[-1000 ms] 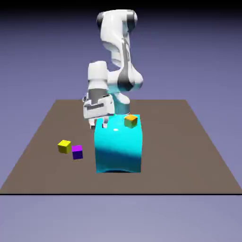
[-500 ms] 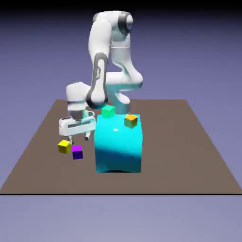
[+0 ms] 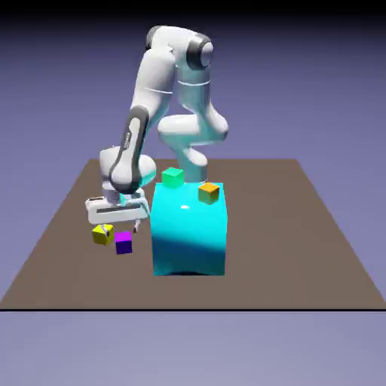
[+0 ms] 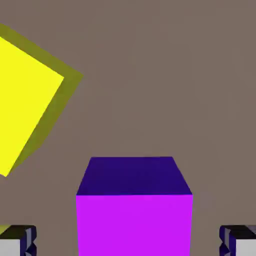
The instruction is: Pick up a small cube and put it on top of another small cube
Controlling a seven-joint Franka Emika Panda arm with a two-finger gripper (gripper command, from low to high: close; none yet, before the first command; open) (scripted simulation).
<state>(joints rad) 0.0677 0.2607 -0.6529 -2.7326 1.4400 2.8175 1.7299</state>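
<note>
The tiny purple cube [image 3: 124,242] lies on the brown table to the exterior view's left of the big cyan block [image 3: 189,237]. In the hand view the purple cube [image 4: 134,220] fills the lower middle, between the two grey fingertips [image 4: 17,241] at the bottom corners, which stand clear of its sides. My gripper [image 3: 118,223] hangs open just above and behind the purple cube. The tiny green cube [image 3: 173,178] rests on the cyan block's top, at its far left corner.
A yellow cube [image 3: 102,234] lies right beside the purple one, on its left in the exterior view, and the same yellow cube [image 4: 27,100] fills the hand view's upper left. An orange cube [image 3: 209,194] sits on the cyan block's top.
The arm has swung from over the cyan block to the exterior view's left and come down over the purple and yellow cubes. The green cube has come into sight. The jaws stayed open.
</note>
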